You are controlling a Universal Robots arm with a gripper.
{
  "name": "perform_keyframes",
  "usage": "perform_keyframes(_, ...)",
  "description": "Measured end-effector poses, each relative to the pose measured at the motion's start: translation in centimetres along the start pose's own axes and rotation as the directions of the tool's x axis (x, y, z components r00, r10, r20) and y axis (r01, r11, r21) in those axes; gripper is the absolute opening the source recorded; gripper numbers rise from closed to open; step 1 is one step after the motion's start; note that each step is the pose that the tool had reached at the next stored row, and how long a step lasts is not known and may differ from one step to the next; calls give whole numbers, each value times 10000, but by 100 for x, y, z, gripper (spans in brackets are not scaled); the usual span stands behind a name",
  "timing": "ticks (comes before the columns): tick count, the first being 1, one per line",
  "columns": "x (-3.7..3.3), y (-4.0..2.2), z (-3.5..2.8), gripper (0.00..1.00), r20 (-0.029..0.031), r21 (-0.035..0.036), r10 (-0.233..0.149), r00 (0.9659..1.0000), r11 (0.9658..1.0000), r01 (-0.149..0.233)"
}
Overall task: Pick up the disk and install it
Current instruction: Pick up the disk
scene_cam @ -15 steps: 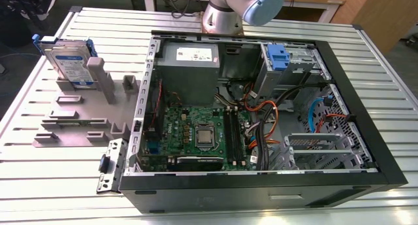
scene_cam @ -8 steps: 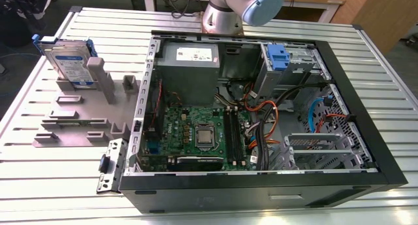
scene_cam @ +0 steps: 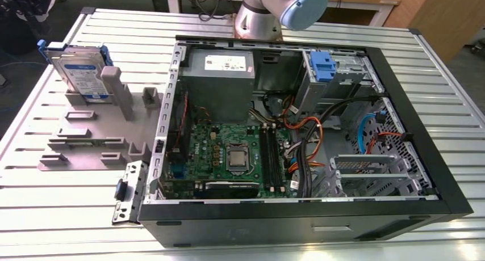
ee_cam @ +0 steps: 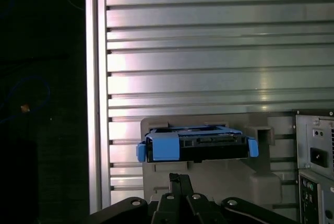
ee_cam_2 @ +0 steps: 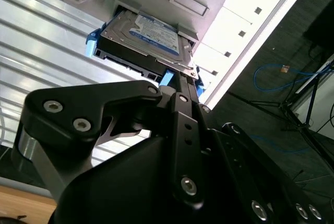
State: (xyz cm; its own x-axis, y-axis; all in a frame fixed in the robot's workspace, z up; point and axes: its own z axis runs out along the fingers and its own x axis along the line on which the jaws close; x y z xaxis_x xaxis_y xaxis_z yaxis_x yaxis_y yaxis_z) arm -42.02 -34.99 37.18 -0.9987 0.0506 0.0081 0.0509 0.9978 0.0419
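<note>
The disk (scene_cam: pixel 79 71) is a silver drive with a white-and-blue label and blue rails. It stands on edge in the grey slotted holder (scene_cam: pixel 83 142) at the exterior view's left. In both wrist views the disk (ee_cam: pixel 195 144) (ee_cam_2: pixel 143 38) sits in that holder just beyond my gripper's tips. My gripper (ee_cam: pixel 180 178) (ee_cam_2: pixel 180 75) is shut with nothing in it, and it points at the disk's blue-railed edge. Whether it touches the disk I cannot tell.
An open black computer case (scene_cam: pixel 303 218) lies on the ribbed metal table (scene_cam: pixel 424 62), with motherboard, cables and a drive bay holding a blue latch (scene_cam: pixel 322 65). The arm's base (scene_cam: pixel 262 14) stands behind the case. The table edge (ee_cam: pixel 96 104) runs beside the holder.
</note>
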Motion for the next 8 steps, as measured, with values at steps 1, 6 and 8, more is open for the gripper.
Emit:
perform_keyframes(1,0,0,0,11,0,0,0,10000,10000,0)
perform_keyframes(6,2,0,1,11,0,0,-1,10000,10000,1)
perform_keyframes(8,2,0,1,11,-1,0,-16,10000,10000,16)
